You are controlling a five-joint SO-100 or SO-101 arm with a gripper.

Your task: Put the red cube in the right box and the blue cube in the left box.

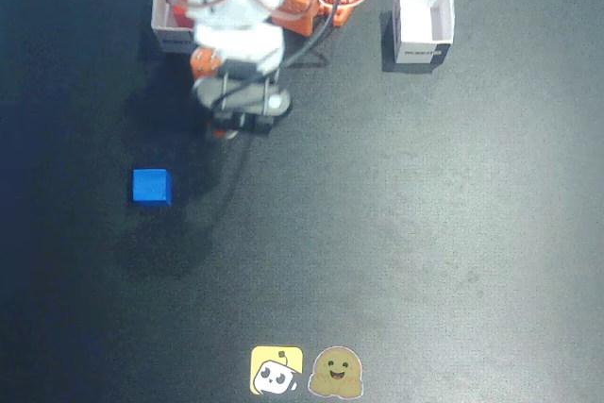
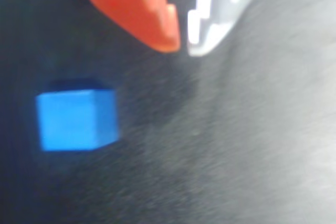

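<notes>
In the fixed view, a red patch inside the box (image 1: pixel 173 8) at upper left looks like the red cube (image 1: pixel 179 16), so that half seems done. The blue cube (image 1: pixel 151 186) lies loose on open worktop (image 1: pixel 425 233), the other box (image 1: pixel 423 21) empty.

In the wrist view the hand (image 2: pixel 181 45) hovers empty, tips nearly together, up-right of the blue cube (image 2: pixel 77 120)

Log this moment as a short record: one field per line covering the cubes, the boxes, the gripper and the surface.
blue cube: small solid bright-blue cube lying free on the mat, untouched
red cube: something red shows inside the left-hand white cardboard box in the fixed view, mostly hidden by the arm
other box: white cardboard box with dark label, right side of fixed view, looks empty
gripper: orange-and-white two-finger gripper, jaws nearly together, holding nothing, above and beside the blue cube
surface: dark mat
stickers: two cartoon stickers at the bottom edge
</notes>
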